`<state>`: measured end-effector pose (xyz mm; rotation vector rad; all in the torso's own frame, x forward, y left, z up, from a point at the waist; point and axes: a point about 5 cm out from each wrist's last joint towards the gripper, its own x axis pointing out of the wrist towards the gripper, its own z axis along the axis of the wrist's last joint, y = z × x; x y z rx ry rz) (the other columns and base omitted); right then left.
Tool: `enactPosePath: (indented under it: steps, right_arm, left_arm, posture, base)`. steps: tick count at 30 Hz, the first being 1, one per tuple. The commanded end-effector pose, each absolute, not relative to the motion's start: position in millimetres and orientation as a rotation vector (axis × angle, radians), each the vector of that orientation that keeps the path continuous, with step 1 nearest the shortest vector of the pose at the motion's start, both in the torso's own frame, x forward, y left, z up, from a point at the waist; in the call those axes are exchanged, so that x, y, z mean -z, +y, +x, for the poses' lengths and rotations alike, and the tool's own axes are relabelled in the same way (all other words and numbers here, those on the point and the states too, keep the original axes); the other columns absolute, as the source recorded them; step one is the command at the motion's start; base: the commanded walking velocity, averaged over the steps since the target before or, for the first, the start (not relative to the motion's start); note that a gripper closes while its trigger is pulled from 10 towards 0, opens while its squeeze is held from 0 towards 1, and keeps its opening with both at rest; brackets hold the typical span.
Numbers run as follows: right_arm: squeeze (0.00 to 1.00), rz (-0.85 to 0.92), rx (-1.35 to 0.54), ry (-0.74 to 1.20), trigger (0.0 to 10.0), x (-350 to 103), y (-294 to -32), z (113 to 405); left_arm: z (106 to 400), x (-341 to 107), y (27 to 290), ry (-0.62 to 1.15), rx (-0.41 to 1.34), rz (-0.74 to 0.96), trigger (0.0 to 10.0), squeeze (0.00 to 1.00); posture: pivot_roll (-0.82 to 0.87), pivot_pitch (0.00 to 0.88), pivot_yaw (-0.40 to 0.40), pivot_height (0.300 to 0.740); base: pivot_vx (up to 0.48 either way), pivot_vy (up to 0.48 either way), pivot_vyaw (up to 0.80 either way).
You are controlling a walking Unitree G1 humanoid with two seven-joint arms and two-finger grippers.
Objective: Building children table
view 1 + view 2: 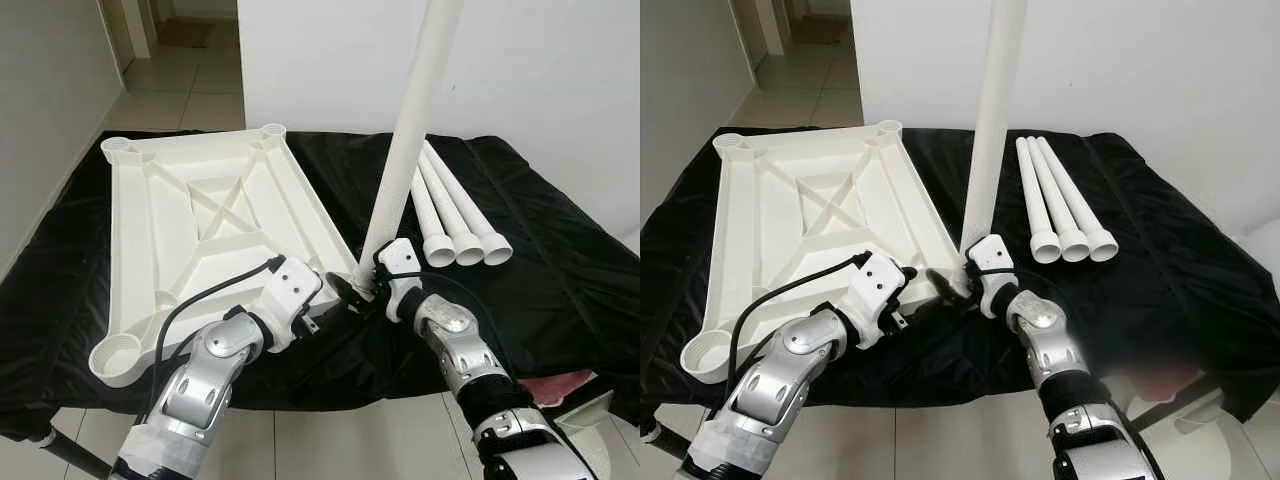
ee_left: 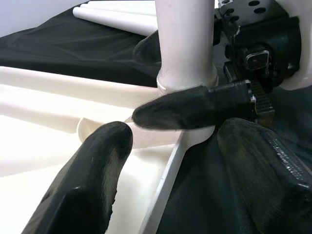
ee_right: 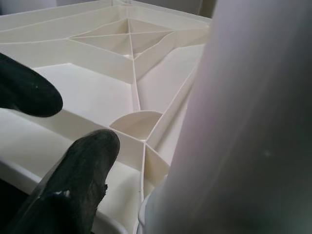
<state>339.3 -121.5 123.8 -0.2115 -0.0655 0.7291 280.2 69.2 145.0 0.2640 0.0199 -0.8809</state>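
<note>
Right hand [image 1: 368, 288] clamped round upright white leg [image 1: 405, 150] at tabletop [image 1: 190, 215] corner socket, left hand [image 1: 345, 292] open beside.

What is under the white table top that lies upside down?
Under the table top lies a black cloth, spread out past its edges on every side. What the cloth itself rests on is a table, mostly hidden because the cloth covers it.

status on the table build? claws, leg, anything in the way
Right claw shut on upright leg at tabletop corner socket. Left claw open beside it. Three spare legs lie apart, nothing blocking.
</note>
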Motion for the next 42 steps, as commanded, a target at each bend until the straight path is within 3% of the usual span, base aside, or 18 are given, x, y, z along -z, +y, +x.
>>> enactPosePath:
  steps: [1, 2, 8, 9, 10, 11, 31, 37, 42]
  right_arm:
    - [0.0, -0.217, -0.75, -0.055, 4.5, -121.4, -121.8, 339.6]
    - [0.0, -0.212, -0.759, -0.054, 0.4, -120.5, -122.6, 339.7]
    - [0.0, -0.2, -0.769, -0.046, 0.0, -115.6, -123.1, 337.7]
    - [0.0, -0.196, -0.761, -0.04, 1.5, -113.6, -123.3, 337.3]
    - [0.0, -0.196, -0.761, -0.04, 1.5, -113.6, -123.3, 337.3]
    - [0.0, -0.186, -0.745, -0.031, 10.0, -111.7, -123.3, 337.4]
    - [0.0, 0.05, -0.506, -0.036, 10.0, -102.7, -86.2, 329.9]
    - [0.0, 0.061, -0.464, -0.041, 10.0, -103.3, -83.4, 329.1]
    - [0.0, 0.084, -0.292, -0.02, 10.0, -99.2, -89.6, 326.8]
  left_arm:
    - [280.8, -142.4, 71.0, 0.026, 0.836, 0.272, 10.0, 0.0]
    - [280.7, -142.6, 71.5, 0.026, 0.831, 0.272, 10.0, 0.0]
    - [280.7, -142.7, 73.0, 0.026, 0.82, 0.271, 10.0, 0.0]
    - [281.0, -142.8, 73.5, 0.026, 0.818, 0.272, 10.0, 0.0]
    - [281.0, -142.8, 73.5, 0.026, 0.818, 0.272, 10.0, 0.0]
    - [281.3, -143.1, 74.0, 0.026, 0.816, 0.272, 10.0, 0.0]
    - [283.5, -145.7, 74.7, 0.022, 0.819, 0.281, 10.0, 0.0]
    - [285.2, -149.1, 77.0, 0.016, 0.813, 0.285, 10.0, 0.0]
    - [282.2, -145.1, 79.5, 0.027, 0.801, 0.283, 10.0, 0.0]
  posture:
    - [0.02, 0.0, -0.05, 0.74]
    - [0.03, 0.0, -0.054, 0.74]
    - [0.03, 0.0, -0.053, 0.74]
    - [0.03, 0.0, -0.053, 0.74]
    - [0.03, 0.0, -0.053, 0.74]
    - [0.03, 0.0, -0.051, 0.74]
    - [0.03, 0.0, -0.025, 0.74]
    - [0.03, 0.007, -0.021, 0.74]
    - [0.04, 0.008, -0.028, 0.74]
  base:
    - [0.0, 0.0, 0.0]
    - [0.0, 0.0, 0.0]
    - [0.0, 0.0, 0.0]
    - [0.0, 0.0, 0.0]
    - [0.0, 0.0, 0.0]
    - [0.0, 0.0, 0.0]
    - [0.0, 0.0, 0.0]
    - [0.0, 0.0, 0.0]
    - [0.0, 0.0, 0.0]
